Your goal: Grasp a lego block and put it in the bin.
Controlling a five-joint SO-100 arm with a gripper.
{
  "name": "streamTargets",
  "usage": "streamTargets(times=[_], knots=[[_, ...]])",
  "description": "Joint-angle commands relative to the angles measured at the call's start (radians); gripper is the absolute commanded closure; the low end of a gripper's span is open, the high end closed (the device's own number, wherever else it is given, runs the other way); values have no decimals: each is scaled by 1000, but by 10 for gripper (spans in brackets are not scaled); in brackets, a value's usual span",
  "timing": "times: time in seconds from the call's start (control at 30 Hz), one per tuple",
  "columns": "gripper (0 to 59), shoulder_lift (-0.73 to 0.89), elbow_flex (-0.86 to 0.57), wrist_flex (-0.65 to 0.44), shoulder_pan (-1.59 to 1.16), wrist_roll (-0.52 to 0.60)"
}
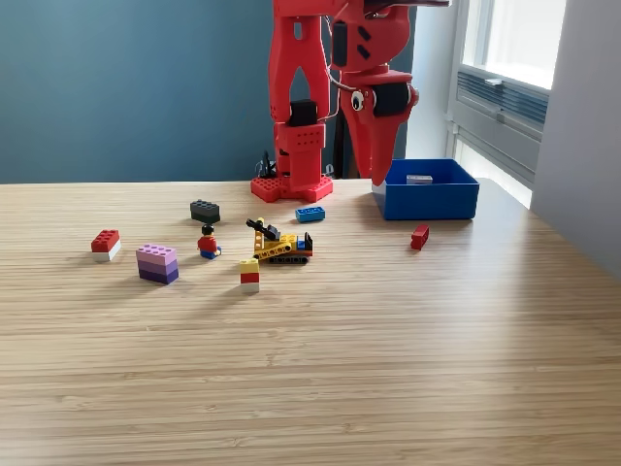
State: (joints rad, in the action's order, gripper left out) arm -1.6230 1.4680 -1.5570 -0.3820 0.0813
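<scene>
- The gripper [376, 173] hangs above the table, just to the exterior view's left of the bin [427, 200]. Its red fingers read as one narrow wedge from this angle, so I cannot tell whether they are apart or pressed together, and nothing shows between them.
- The bin sits at the far side of the table [388, 369], to the exterior view's right of the arm's base. A small grey piece [419, 179] already lies inside it.
- A red brick [419, 236] lies just in front of the bin. A descent too near the blue wall could clip that wall and shove the bin.
- A blue brick [310, 214] lies to the exterior view's left of the bin. It is low and flat, so fingertips could skid over it or push it along the wood.
- Farther to the left of the bin, the yellow vehicle [281, 246], the figure [208, 242] and a stacked yellow and red piece [249, 274] crowd together. Reaching there risks knocking a neighbour.
</scene>
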Motion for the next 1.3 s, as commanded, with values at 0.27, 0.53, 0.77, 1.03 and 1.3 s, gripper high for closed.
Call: streamTargets(times=[0.27, 0.53, 0.77, 1.03, 1.3], knots=[[492, -86, -18, 14, 26, -8], [490, -86, -2, 49, 87, -11], [492, -86, 2, 58, 183, 5], [493, -86, 20, 98, 365, -12], [491, -86, 52, 144, 526, -15]])
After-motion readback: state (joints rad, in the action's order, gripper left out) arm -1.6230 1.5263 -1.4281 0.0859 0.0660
